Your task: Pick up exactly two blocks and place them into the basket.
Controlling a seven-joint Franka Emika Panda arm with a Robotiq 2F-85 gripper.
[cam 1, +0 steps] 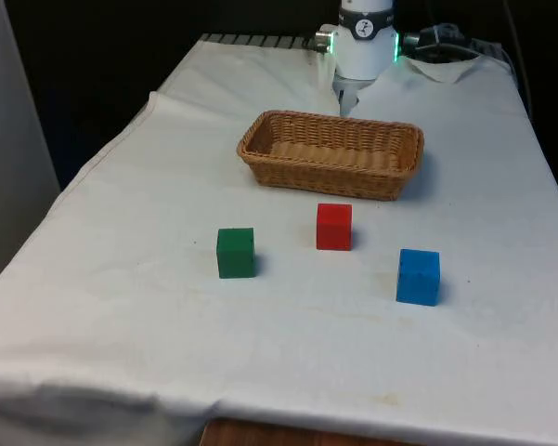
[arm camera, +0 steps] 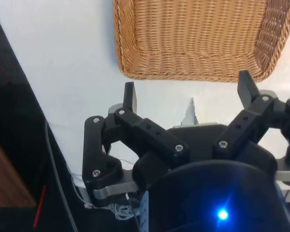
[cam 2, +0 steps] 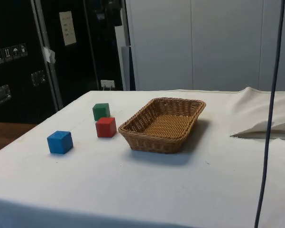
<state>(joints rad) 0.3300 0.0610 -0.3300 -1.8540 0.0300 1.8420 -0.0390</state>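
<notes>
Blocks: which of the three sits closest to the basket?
The red block. It stands just in front of the wicker basket, while the green block and blue block sit farther out on either side.

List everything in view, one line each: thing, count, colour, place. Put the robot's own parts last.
basket: one, tan wicker, nothing inside it, on the cloth between the blocks and the robot.
red block: one, red, on the cloth in front of the basket, the block closest to it.
green block: one, green, on the cloth towards the front view's left of the red block.
blue block: one, blue, on the cloth towards the front view's right of the red block, farthest from the basket.
table cloth: one, white, covering the table.
gripper: one, black, two fingers spread apart, above the cloth beside the basket's far side, holding nothing.
</notes>
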